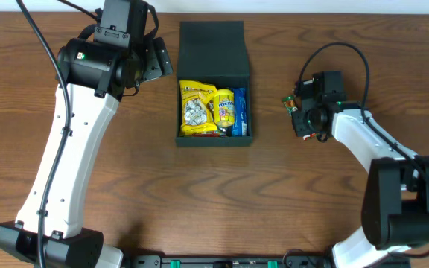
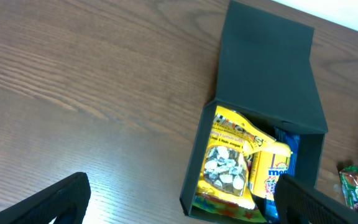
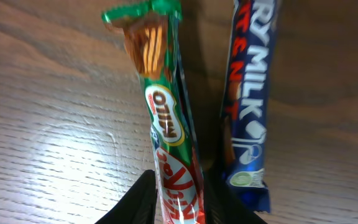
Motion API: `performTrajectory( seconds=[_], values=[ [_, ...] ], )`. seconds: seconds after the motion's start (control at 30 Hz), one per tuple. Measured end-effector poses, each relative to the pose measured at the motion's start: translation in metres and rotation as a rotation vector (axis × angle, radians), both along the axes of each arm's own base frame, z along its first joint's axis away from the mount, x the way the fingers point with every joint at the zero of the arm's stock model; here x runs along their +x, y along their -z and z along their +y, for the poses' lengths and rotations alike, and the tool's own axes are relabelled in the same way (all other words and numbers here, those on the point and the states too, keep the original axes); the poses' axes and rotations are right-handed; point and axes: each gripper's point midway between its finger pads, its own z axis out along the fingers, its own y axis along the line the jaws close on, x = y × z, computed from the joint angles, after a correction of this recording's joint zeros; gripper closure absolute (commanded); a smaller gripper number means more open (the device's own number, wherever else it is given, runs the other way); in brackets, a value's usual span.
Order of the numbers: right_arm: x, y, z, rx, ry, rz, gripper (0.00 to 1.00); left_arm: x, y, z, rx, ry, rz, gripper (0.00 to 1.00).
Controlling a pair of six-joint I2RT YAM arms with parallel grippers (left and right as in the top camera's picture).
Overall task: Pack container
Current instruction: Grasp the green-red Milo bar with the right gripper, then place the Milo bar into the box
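Sitting midway between the left and right edges of the desk (image 1: 222,201) and close to its far edge, the container (image 1: 214,141) has its flap lid thrown back flat toward that far edge. Its open compartment holds a yellow packet (image 1: 197,108) on the left side, a yellow-and-blue packet (image 1: 225,108) beside it, and a blue packet (image 1: 240,112) against the right wall. The left gripper (image 1: 155,65) hangs over bare wood just off the container's far-left corner, its fingers (image 2: 61,199) spread wide and holding nothing. Over toward the right edge, the right gripper (image 3: 182,202) is down at the desk surface with its fingers pressed against both sides of a green snack bar (image 3: 166,118), pinching it near one end. A blue chocolate bar (image 3: 250,106) lies just beside the green one, roughly parallel to it, outside the fingers. Both bars are well apart from the container.
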Motion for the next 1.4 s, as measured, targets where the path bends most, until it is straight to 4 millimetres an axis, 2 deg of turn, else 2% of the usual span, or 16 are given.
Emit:
performTrajectory(
  seconds=[0.13,0.3,0.5,0.57,0.7,0.83,0.97,1.07,1.1,1.2,1.3,1.33,1.37,1.4],
  values=[
    [-0.003,0.011,-0.001,-0.005,0.001,0.029,0.73,0.0,0.0,0.0,0.0,0.0,0.0,0.05],
    [-0.002,0.014,-0.001,-0.005,0.001,0.027,0.75,0.0,0.0,0.0,0.0,0.0,0.0,0.05],
    [-0.004,0.02,-0.001,-0.004,0.007,0.045,0.9,0.0,0.0,0.0,0.0,0.0,-0.001,0.05],
    [-0.004,0.019,-0.001,-0.001,0.02,0.045,0.9,0.001,0.0,0.0,-0.001,0.0,-0.003,0.05],
    [-0.008,0.017,0.0,0.01,0.048,0.076,0.92,0.006,-0.004,-0.004,-0.018,0.007,-0.029,0.05],
    [-0.002,-0.006,0.008,0.034,0.062,0.103,0.95,0.008,-0.005,-0.005,-0.026,0.011,-0.037,0.05],
    [0.025,-0.058,0.032,0.073,0.06,0.037,0.94,0.007,-0.004,-0.003,-0.027,0.008,-0.029,0.05],
    [0.032,-0.101,0.074,0.147,0.041,-0.019,0.94,0.004,-0.002,0.005,-0.022,-0.011,-0.01,0.05],
    [0.027,-0.108,0.093,0.18,0.048,-0.015,0.93,0.003,0.0,0.007,-0.02,-0.017,-0.002,0.05],
    [0.007,-0.106,0.132,0.234,0.089,0.04,0.93,0.0,0.0,0.01,-0.018,-0.021,0.008,0.05],
    [-0.002,-0.105,0.152,0.243,0.114,0.048,0.87,0.0,0.0,0.01,-0.018,-0.021,0.008,0.05],
    [-0.004,-0.105,0.157,0.242,0.115,0.048,0.7,0.0,0.0,0.01,-0.018,-0.021,0.009,0.05],
    [-0.006,-0.105,0.162,0.243,0.123,0.046,0.48,0.0,0.0,0.009,-0.02,-0.019,0.009,0.05],
    [-0.006,-0.106,0.165,0.245,0.124,0.042,0.42,0.0,0.0,0.009,-0.02,-0.019,0.009,0.05]
  ],
)
